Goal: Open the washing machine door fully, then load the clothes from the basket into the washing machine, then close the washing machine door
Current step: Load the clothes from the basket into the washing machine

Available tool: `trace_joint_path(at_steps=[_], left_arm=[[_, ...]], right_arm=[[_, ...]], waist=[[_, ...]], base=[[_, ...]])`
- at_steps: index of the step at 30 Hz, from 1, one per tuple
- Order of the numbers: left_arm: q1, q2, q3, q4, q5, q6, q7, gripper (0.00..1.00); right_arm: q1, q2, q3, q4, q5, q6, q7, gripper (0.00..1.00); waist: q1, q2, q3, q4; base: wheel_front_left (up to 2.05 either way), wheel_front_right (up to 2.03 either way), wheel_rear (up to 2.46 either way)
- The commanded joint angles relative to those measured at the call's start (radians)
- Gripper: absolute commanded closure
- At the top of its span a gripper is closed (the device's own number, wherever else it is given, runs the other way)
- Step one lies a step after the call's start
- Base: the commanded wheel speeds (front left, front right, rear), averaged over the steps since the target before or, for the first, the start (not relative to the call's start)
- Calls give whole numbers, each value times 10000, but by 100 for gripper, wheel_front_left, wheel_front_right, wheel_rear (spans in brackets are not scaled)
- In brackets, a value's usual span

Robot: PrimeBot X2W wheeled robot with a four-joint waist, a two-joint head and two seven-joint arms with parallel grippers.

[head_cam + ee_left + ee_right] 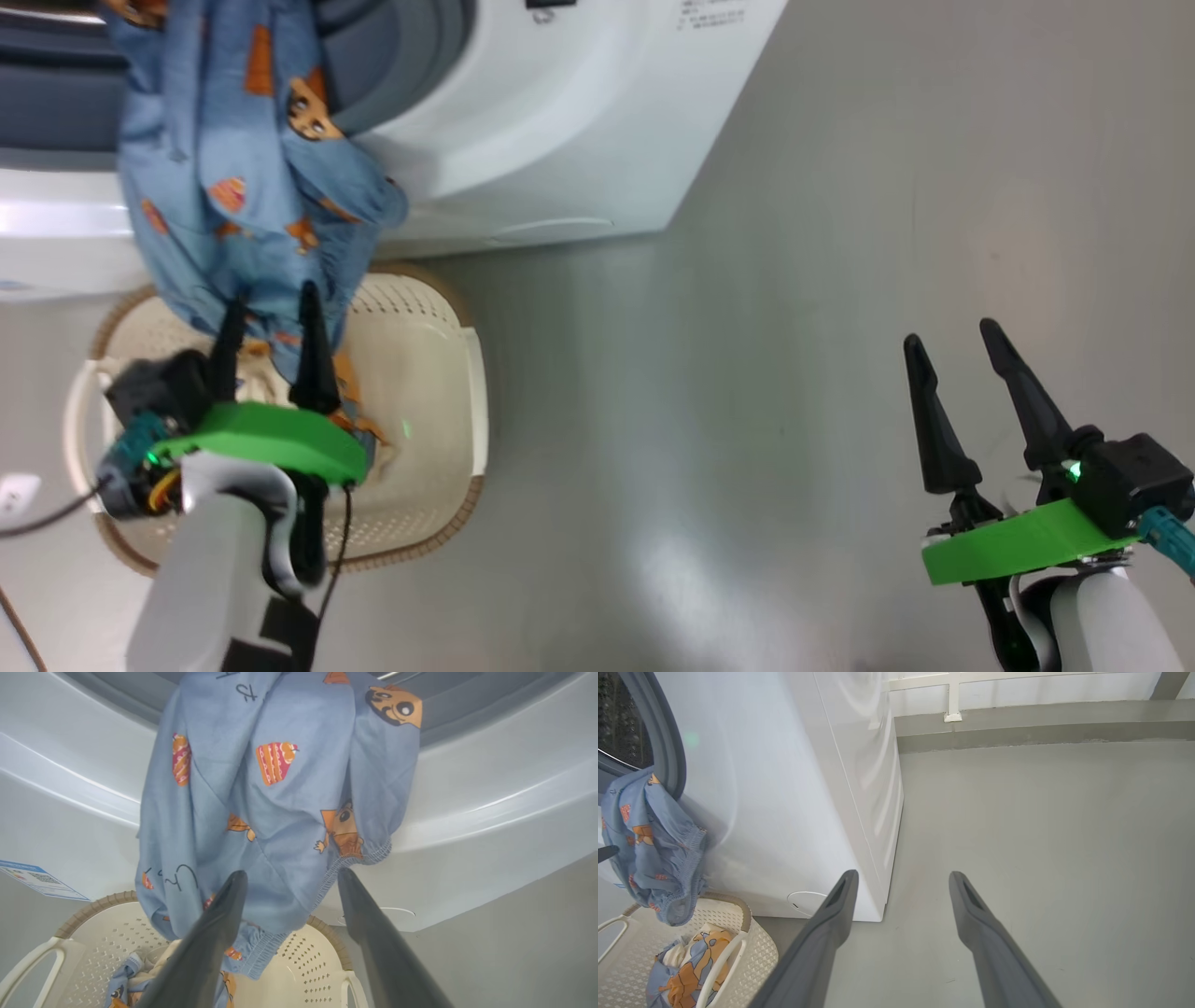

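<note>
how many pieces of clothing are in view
2 at least. One blue garment hangs out of the washing machine, above the basket. A printed bundle lies in the basket, and may hold more pieces.

Blue printed garment (pixel 243 177) draped from washing machine (pixel 560 121) opening over basket (pixel 439 373)

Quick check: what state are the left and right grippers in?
Left gripper: open, at the hanging blue garment, not gripping it.
Right gripper: open, empty.
</note>
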Motion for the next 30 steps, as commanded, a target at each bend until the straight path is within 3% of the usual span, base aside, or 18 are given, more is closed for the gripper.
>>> trace_joint_path(at_steps=[1, 11, 26, 28, 29, 30], left_arm=[[-101, 216, 368, -79, 135, -56, -65, 0], [-1005, 216, 1010, 803, 418, -347, -65, 0], [-2142, 216, 1969, 589, 804, -212, -65, 0], [-2195, 216, 2075, 514, 858, -147, -65, 51], [-2213, 216, 2130, 480, 884, -99, -65, 71], [-2218, 216, 2168, 461, 902, -74, -65, 100]], right_arm=[[-3, -54, 248, -267, -51, 16, -49, 0], [-280, -43, 296, -410, -69, 16, -49, 0], [-444, -109, 325, -615, -31, 16, -49, 0], [-409, -116, 264, -662, -21, 16, -49, 0], [-389, -114, 236, -677, -16, 16, -49, 0], [-369, -110, 214, -690, -9, 16, -49, 0]], waist=[[0, -1, 461, -277], [0, -1, 1076, -458], [0, -1, 1609, -712], [0, -1, 1633, -749], [0, -1, 1640, -763], [0, -1, 1643, -776]], base=[[0, 0, 0], [0, 0, 0], [0, 0, 0], [0, 0, 0], [0, 0, 0], [0, 0, 0]])
